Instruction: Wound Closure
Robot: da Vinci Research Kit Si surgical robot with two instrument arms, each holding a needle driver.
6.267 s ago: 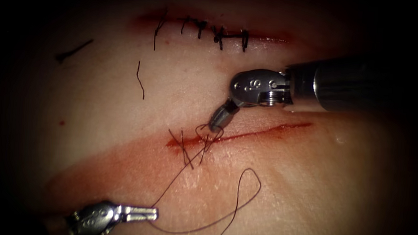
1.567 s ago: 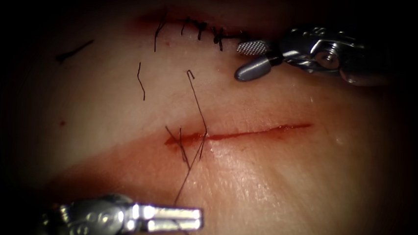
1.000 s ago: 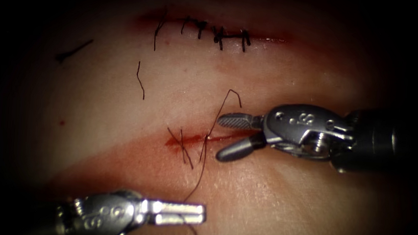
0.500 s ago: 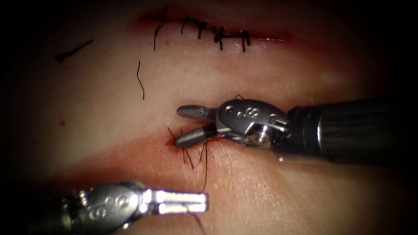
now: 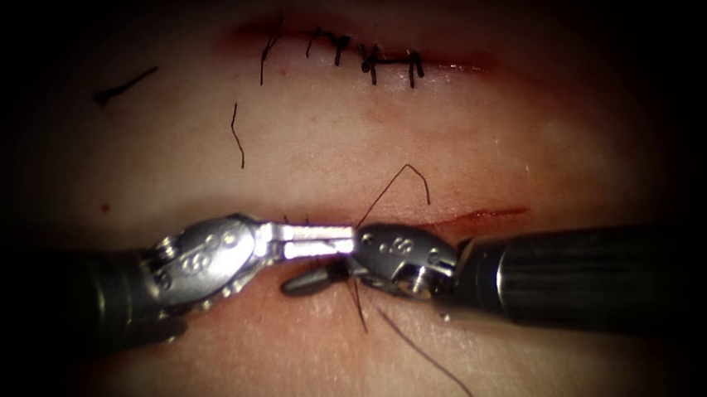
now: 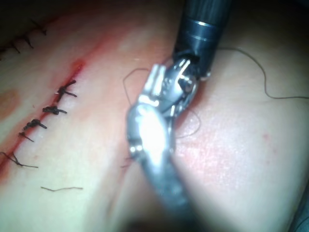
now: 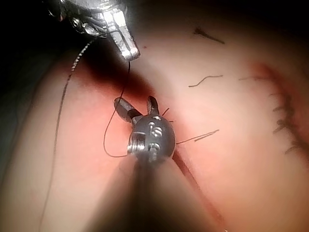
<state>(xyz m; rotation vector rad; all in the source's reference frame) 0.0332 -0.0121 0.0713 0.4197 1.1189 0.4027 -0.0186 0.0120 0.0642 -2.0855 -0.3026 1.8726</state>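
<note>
Endoscope view: needle's hidden somewhere. Left tool (image 5: 342, 243) pinches the thread (image 5: 433, 364) over the cut (image 5: 485, 213); right tool (image 5: 324, 259) gapes wide, empty.

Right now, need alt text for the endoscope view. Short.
Two grippers meet over the left end of the open cut in the tissue: the left gripper, shut on dark thread, and the right gripper, open, its lower jaw below the left's. Above lies a stitched cut, with cut ends of thread nearby.
</note>
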